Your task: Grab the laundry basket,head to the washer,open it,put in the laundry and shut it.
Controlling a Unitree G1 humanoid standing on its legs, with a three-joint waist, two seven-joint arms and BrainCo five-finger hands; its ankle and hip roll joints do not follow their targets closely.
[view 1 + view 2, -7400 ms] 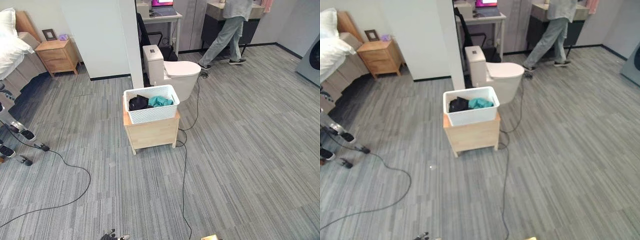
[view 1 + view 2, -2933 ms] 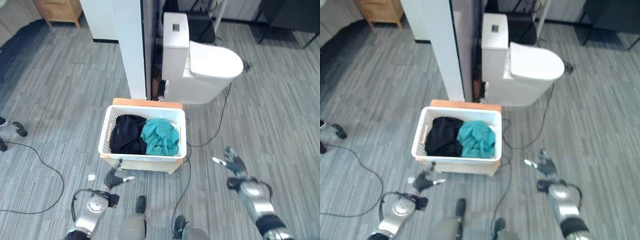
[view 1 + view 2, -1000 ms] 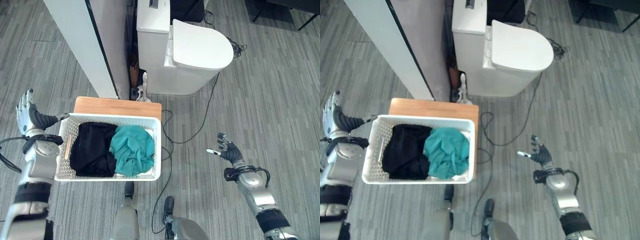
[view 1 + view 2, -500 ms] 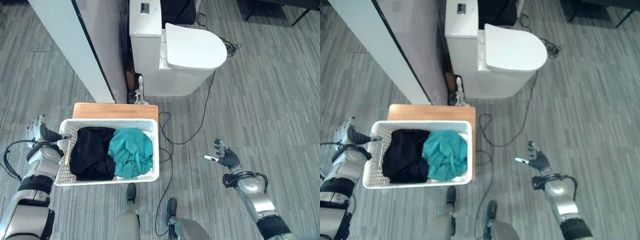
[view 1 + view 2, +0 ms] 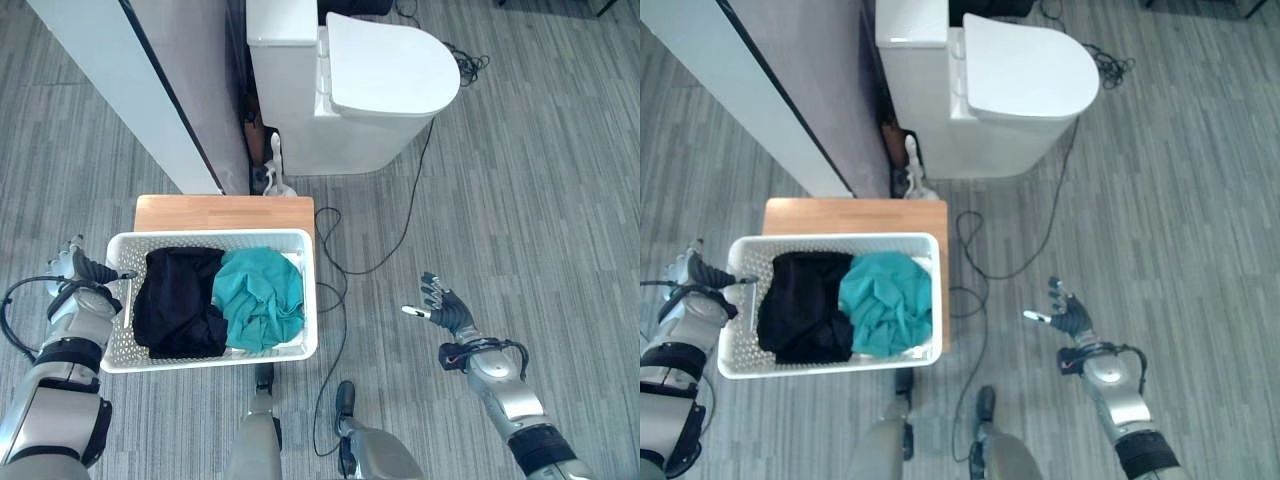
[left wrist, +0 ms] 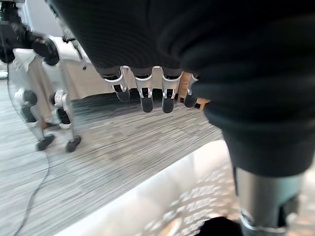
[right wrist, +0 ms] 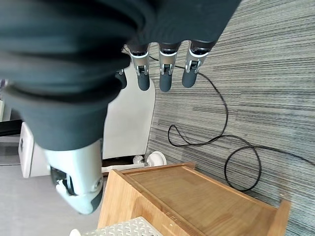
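Grey striped plank floor (image 5: 540, 180) underfoot, carrying a small light wooden stand, the surface (image 5: 225, 213), left of centre. Directly on that surface, a white perforated plastic laundry basket (image 5: 310, 290), overhanging the near edge. On the floor beyond, a white toilet with closed lid (image 5: 385, 70), just right of a white partition wall (image 5: 130, 110). Beside the toilet's base, a small white toilet brush (image 5: 273, 175). Trailing across the floor right of the stand, a thin black cable (image 5: 405, 215).
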